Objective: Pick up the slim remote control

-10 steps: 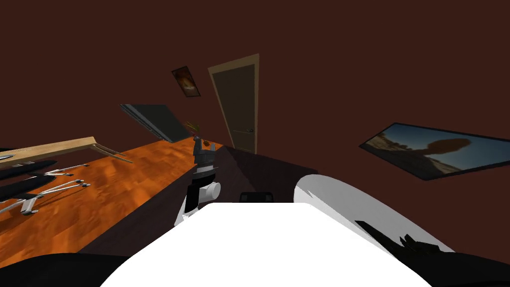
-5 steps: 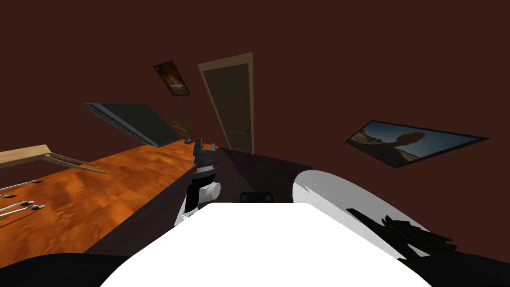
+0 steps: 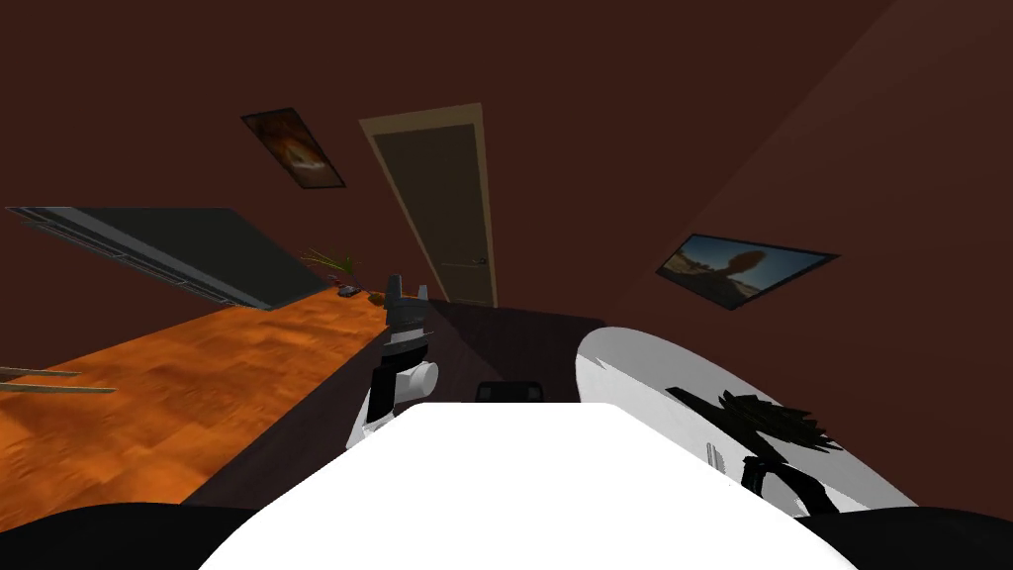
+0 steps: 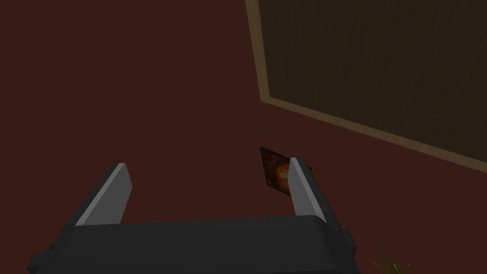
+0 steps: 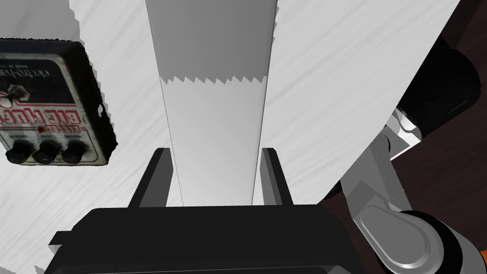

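Whole view's swinging: I'm turning right, door [image 3: 435,198] sliding left. R gripper [image 5: 215,152] is clamping slim remote control [image 5: 214,95] over white bench [image 5: 333,71]; L gripper [image 4: 207,164] is hanging apart, empty — grasp's looking set.

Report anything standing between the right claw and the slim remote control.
Nothing visible does. The right claw grips both sides of the slim remote control, a long pale grey slab with the white table behind it. The effects pedal lies apart, off to one side.
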Robot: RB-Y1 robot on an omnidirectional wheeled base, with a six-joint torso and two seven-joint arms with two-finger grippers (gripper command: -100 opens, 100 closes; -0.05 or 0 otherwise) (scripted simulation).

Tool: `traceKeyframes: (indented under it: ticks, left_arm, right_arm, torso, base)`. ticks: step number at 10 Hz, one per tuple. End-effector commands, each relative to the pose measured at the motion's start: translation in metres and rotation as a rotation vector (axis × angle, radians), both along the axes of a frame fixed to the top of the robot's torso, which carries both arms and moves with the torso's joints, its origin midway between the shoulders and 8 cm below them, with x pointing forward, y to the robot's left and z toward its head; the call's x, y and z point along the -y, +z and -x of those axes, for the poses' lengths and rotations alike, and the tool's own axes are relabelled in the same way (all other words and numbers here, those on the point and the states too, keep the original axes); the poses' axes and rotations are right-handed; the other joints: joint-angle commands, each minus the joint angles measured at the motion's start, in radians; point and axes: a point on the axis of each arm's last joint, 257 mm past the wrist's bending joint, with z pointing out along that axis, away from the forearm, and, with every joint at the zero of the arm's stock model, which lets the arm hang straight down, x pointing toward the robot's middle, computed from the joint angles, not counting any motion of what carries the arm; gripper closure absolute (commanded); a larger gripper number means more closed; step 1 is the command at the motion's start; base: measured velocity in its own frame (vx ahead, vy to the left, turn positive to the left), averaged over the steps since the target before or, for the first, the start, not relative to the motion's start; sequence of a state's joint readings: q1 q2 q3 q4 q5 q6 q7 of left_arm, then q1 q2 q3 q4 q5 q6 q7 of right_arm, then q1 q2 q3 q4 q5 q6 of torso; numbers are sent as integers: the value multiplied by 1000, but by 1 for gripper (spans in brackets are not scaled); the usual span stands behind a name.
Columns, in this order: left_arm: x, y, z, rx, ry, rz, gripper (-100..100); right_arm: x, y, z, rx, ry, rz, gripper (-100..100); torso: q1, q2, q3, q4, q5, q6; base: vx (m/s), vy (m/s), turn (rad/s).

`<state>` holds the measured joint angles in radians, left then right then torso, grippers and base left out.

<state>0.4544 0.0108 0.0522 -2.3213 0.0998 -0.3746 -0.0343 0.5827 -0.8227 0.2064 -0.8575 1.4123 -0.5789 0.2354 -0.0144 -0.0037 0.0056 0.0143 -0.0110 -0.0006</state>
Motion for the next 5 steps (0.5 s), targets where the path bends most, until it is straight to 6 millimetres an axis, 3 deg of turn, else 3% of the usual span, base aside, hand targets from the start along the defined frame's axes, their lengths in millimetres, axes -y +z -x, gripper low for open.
traceKeyframes:
  ticks: [1,4,5]
  left_arm:
    - [0,0,0,0,0,0,0]
    - [0,0,0,0,0,0,0]
    - [0,0,0,0,0,0,0]
  right_arm:
    - [19,9,-14,-14,26,23,100]
    - [21,8,-8,-34,28,32,100]
    - [21,8,-7,-36,27,33,0]
  torso:
    - [0,0,0,0,0,0]
    - [-1,0,0,0,-1,-1]
    - [-2,0,0,0,-1,-2]
  base:
    - [12,70,-316]
    - [1,15,-32]
    - [0,0,0]
